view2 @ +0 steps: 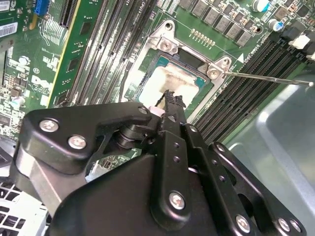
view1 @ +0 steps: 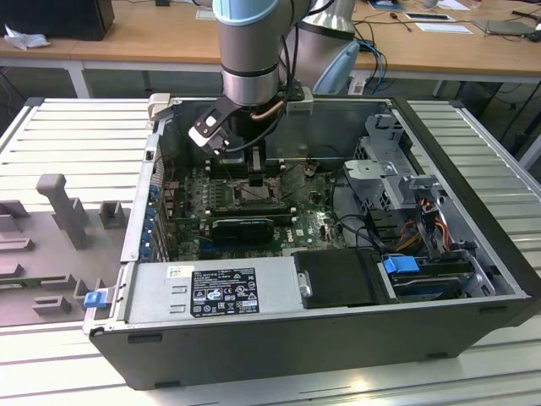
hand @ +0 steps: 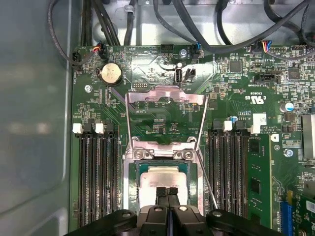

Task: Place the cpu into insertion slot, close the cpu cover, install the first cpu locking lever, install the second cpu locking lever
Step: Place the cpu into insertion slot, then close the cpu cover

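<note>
Open grey steel case [view1: 338, 338] holds a green board [view1: 306, 225]. In the exterior view, a black card [view1: 243, 227] lies at 6 o'clock of the slot [hand: 130, 187] and a drive cage [view1: 386, 161] at 3. The silvery cover [hand: 165, 96] is hinged open. The pale, flat cpu [hand: 157, 174] is seated in the slot. The gripper [hand: 167, 191] is over it, jaws pressed together, gripping nothing.

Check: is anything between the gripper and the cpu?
Nothing visible. The gripper hangs right over the cpu, which lies in the slot; the cover stands open beyond it.
</note>
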Robot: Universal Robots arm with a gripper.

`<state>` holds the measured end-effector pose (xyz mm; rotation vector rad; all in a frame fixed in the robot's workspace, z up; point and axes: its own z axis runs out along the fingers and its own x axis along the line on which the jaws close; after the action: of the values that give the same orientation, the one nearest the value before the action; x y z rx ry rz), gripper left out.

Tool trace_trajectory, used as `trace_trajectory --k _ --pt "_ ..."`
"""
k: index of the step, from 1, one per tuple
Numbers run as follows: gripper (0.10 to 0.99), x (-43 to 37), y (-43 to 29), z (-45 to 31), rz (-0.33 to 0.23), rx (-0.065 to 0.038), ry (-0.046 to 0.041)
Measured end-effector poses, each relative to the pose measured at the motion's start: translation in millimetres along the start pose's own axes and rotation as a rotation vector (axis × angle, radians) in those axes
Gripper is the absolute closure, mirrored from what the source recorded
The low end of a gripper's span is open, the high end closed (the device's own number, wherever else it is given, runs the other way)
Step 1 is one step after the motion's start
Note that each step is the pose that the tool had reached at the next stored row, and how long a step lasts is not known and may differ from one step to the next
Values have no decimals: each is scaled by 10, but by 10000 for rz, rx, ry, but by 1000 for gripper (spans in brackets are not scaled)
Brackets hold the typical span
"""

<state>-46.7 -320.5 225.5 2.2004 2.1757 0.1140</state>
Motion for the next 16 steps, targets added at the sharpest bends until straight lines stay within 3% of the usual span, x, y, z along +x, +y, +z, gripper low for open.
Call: trace_trajectory --k 9,13,16 --pt "980 1 11 -59 -2 3 5" --pt "980 -10 122 -50 9 49 6" --pt "980 -12 143 -49 11 52 7"
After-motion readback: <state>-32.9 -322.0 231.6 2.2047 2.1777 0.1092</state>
